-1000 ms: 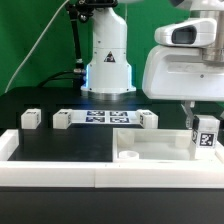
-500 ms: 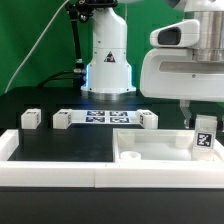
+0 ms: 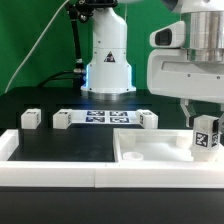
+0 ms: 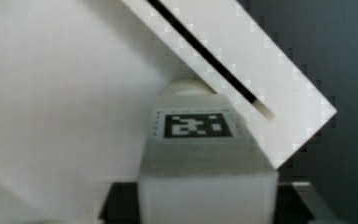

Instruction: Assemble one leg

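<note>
My gripper (image 3: 204,122) is shut on one leg (image 3: 207,136), a small white block with a black-and-white tag facing the camera. It holds the leg upright at the exterior view's right, over the near right corner of the large flat white tray-like piece (image 3: 150,152). In the wrist view the leg (image 4: 202,160) fills the space between my two dark fingers (image 4: 123,203), with the tray-like piece (image 4: 69,100) close behind it. Whether the leg touches that piece cannot be told.
Three more legs (image 3: 31,118) (image 3: 62,119) (image 3: 149,119) stand in a row on the black table, around the marker board (image 3: 105,118). Long white border walls (image 3: 60,170) run along the front. The arm's base (image 3: 108,60) stands at the back.
My gripper with the leg turned a good way on the spot. The leg stays in the grip. The tray-like piece shifted slightly to the right.
</note>
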Available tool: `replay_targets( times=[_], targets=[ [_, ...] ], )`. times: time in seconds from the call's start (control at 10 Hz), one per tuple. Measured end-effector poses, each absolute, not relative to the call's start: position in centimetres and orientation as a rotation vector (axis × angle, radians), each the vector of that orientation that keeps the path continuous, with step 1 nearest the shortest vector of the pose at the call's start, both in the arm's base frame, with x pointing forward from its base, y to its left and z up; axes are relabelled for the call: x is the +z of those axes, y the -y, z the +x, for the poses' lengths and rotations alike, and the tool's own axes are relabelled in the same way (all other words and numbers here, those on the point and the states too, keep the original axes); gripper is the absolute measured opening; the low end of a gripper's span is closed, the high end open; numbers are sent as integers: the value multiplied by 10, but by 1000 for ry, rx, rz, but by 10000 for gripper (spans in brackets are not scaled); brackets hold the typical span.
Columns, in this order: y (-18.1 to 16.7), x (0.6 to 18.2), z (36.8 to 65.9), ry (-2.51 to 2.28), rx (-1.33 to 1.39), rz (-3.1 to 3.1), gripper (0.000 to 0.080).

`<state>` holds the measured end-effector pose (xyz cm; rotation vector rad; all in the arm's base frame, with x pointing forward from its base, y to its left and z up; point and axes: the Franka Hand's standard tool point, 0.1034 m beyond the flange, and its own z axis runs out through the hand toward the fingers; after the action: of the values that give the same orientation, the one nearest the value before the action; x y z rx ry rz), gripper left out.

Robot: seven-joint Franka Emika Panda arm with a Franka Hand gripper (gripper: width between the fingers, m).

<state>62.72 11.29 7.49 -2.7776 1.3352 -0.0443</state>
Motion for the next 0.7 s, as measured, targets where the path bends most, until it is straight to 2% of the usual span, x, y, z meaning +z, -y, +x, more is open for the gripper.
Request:
replay_targets(
  times=[0.3, 0.7],
  targets=[
    [-114, 75, 626, -1684, -30, -2567, 291],
    [-114, 75, 626, -1823, -9, -2464, 291]
  ],
)
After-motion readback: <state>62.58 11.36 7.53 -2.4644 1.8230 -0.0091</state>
